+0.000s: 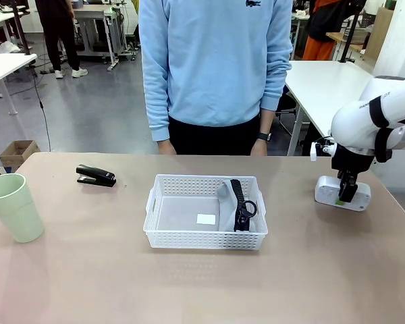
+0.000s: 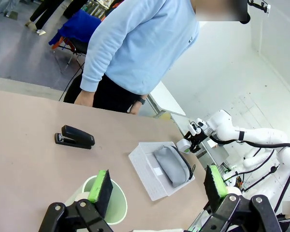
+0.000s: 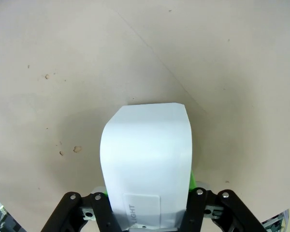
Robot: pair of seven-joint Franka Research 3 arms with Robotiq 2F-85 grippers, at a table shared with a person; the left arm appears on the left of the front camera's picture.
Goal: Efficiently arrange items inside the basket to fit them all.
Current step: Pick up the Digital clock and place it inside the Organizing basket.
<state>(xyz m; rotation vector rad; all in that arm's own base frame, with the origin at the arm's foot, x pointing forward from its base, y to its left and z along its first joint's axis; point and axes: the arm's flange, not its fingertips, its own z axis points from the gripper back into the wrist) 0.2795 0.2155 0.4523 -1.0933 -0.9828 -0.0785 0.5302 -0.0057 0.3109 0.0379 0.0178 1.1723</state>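
Tan table (image 1: 202, 290) under everything, with the basket (image 1: 206, 237) well off to the left of my right end effector (image 1: 346, 192), which is pinched on the white power strip (image 1: 361, 197) low at the table beneath it. I'd lift clear of the rim, then lay the strip flat on the bare floor beside the pouch (image 1: 224, 192). My left end effector (image 2: 158, 176) is spread, with the cup (image 2: 113, 203) just below it.
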